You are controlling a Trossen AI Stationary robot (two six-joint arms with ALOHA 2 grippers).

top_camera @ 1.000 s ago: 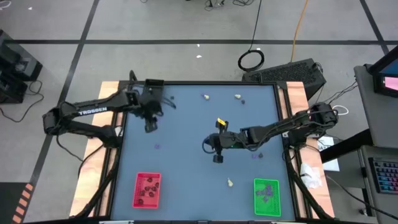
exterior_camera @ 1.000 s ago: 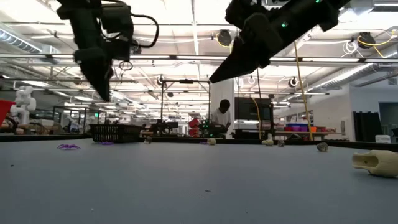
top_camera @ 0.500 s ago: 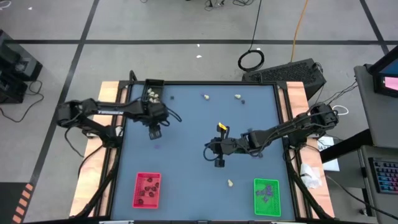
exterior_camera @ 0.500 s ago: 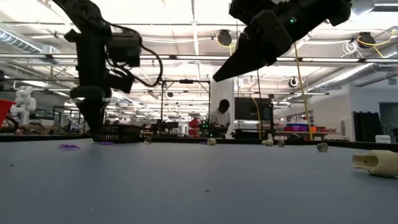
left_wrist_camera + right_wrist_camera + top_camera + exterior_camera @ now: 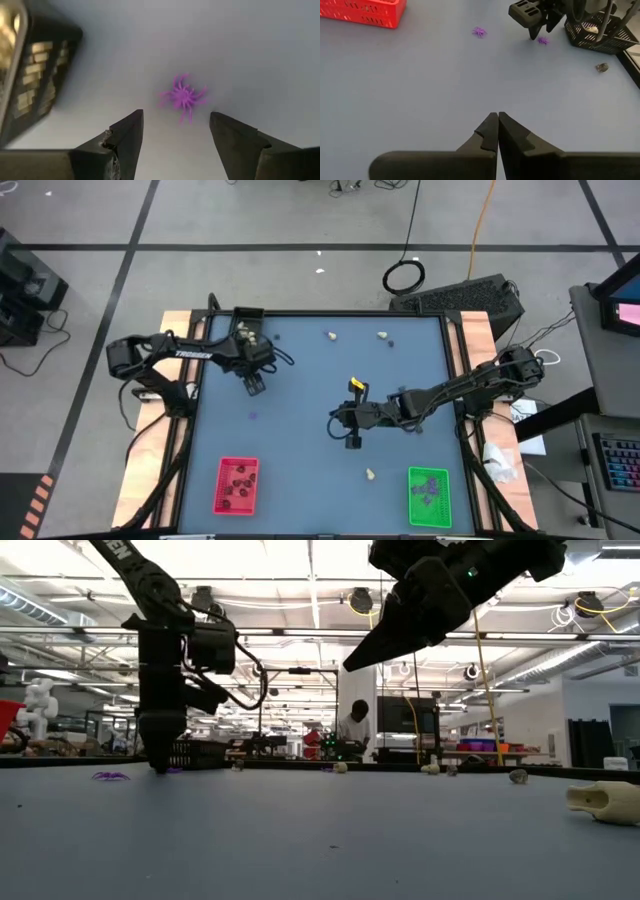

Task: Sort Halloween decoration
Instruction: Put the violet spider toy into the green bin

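The left hand [image 5: 172, 132], dark fingers spread, frames a flat, spiky-legged purple spider [image 5: 183, 97] on the smooth grey table [image 5: 260, 55].

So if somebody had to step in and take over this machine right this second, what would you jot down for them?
Left gripper: open, low over the blue table, fingers either side of a flat purple spider trinket, not yet gripping it. The black mesh tray beside it holds cream-white lumps.
Right gripper: shut, empty, hanging above mid-table.
Done: black lumps lie in the red tray; the green tray holds some small pieces.
Left: this spider, a second purple spider, cream lumps near the far edge, one cream lump near the green tray, and a few small dark bits.
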